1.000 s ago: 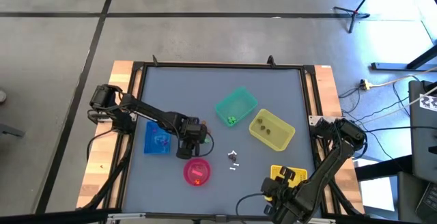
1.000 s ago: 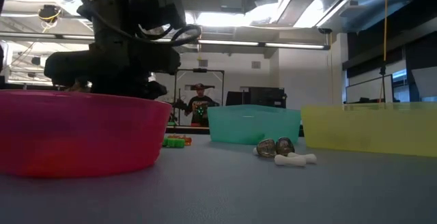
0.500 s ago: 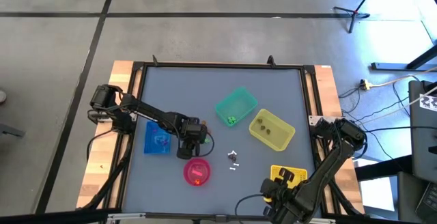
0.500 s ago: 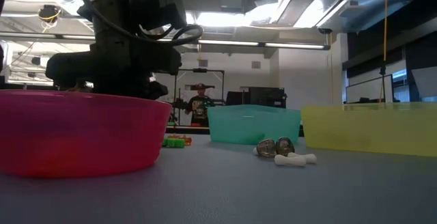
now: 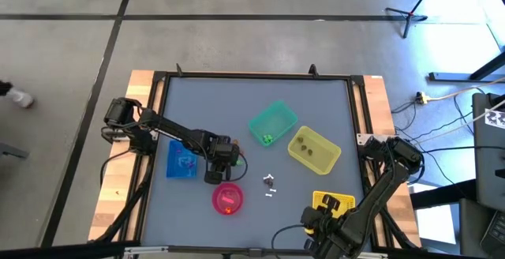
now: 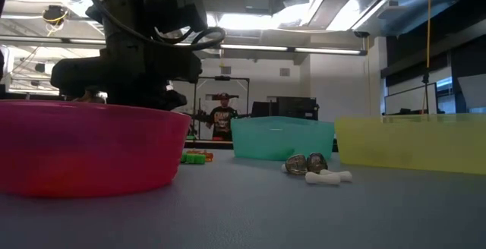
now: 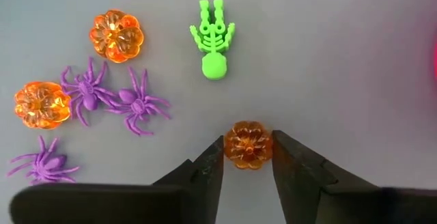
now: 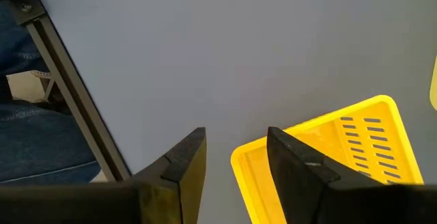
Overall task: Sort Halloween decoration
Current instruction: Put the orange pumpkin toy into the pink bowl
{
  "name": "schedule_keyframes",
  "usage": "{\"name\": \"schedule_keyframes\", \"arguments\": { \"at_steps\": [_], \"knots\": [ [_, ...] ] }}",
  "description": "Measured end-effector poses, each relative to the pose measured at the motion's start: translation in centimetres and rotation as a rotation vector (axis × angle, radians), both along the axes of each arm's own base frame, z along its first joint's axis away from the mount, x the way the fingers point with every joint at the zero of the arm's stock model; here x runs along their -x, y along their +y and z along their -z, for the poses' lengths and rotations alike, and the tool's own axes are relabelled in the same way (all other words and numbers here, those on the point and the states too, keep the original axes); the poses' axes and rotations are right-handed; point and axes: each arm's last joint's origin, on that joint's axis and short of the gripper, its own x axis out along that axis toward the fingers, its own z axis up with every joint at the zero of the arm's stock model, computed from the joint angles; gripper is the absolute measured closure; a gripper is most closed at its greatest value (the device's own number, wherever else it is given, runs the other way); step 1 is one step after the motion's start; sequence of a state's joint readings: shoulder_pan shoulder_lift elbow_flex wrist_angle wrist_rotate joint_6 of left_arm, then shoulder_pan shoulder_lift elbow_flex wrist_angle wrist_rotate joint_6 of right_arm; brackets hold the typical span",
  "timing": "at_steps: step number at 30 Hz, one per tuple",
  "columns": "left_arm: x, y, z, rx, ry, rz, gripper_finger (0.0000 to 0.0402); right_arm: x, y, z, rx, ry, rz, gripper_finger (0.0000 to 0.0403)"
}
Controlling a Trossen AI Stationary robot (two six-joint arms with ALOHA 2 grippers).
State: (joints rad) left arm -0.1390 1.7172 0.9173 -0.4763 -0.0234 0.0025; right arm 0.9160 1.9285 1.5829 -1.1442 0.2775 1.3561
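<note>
Grey worktop [image 5: 237, 101]: left tool [image 7: 248, 157] pinching an orange pumpkin [image 7: 248, 145] beside the pink bowl [image 5: 228, 199]; round and slick, it could squirt out. Right tool [image 8: 235, 157] spread, idle over the yellow bin [image 8: 328, 156]

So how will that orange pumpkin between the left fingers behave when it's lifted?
The orange pumpkin looks like hard, glossy plastic, so probably stiff and light. Its rounded, lobed edge may slip or twist between the narrow fingers of the left gripper.
</note>
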Motion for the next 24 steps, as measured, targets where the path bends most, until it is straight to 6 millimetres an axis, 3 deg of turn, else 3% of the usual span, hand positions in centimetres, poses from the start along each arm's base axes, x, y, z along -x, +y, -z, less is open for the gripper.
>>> {"name": "schedule_keyframes", "arguments": {
  "at_steps": [24],
  "knots": [
    [-0.33, -0.03, -0.47, -0.003, -0.008, 0.0, 0.032, -0.01, 0.0, 0.0, 0.001, -0.002, 0.0, 0.0249]
  ]
}}
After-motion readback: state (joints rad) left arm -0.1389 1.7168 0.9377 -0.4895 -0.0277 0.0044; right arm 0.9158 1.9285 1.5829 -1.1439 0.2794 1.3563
